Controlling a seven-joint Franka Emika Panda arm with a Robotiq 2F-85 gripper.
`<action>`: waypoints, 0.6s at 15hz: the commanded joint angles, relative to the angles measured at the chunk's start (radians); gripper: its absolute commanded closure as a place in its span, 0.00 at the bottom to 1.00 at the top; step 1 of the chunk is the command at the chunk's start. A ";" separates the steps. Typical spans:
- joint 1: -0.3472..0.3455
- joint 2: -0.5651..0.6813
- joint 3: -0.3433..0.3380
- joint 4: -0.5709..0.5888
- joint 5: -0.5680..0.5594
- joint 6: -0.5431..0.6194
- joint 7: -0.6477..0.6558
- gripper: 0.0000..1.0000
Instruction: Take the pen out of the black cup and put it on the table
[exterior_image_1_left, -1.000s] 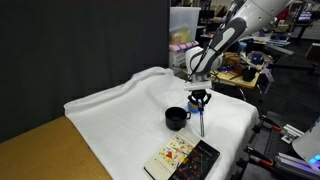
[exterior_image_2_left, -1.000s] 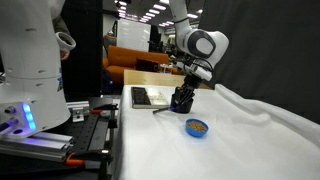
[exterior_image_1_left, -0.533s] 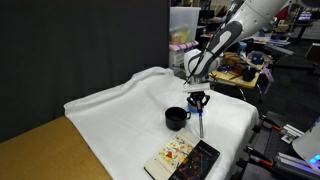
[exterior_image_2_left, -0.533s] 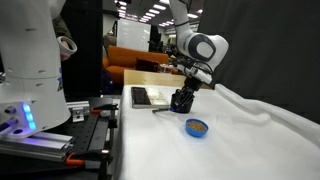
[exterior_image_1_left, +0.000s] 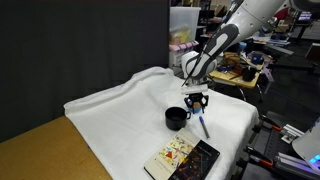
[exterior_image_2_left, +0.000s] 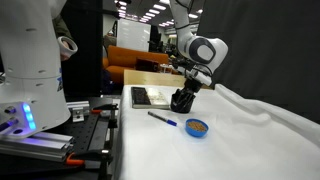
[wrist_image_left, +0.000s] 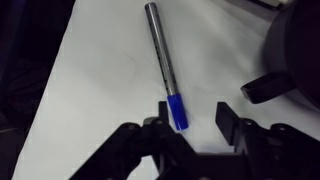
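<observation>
The blue pen (exterior_image_1_left: 203, 126) lies flat on the white cloth of the table (exterior_image_1_left: 120, 110), beside the black cup (exterior_image_1_left: 175, 118). It also shows in an exterior view (exterior_image_2_left: 163, 119) and in the wrist view (wrist_image_left: 163, 60). My gripper (exterior_image_1_left: 197, 100) hangs just above the pen and is open. In the wrist view its fingers (wrist_image_left: 197, 115) stand apart, with the pen's blue cap end beside one finger and nothing held. The cup and its handle (wrist_image_left: 262, 88) sit at the right edge of the wrist view.
A book with a colourful cover (exterior_image_1_left: 183, 158) lies near the table's edge beyond the pen. A small blue bowl with brown contents (exterior_image_2_left: 197, 126) lies on the cloth. Tan wood (exterior_image_1_left: 40, 150) shows at one end. Lab equipment stands beside the table.
The pen was held at a low slant in the shut gripper with its tip at the cloth. The gripper has opened and the pen now lies flat on the cloth.
</observation>
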 joint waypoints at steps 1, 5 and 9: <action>-0.001 0.013 -0.002 0.032 0.007 -0.041 -0.014 0.15; -0.002 0.016 -0.002 0.040 0.007 -0.045 -0.015 0.00; -0.002 0.003 -0.005 0.043 0.006 -0.045 -0.014 0.00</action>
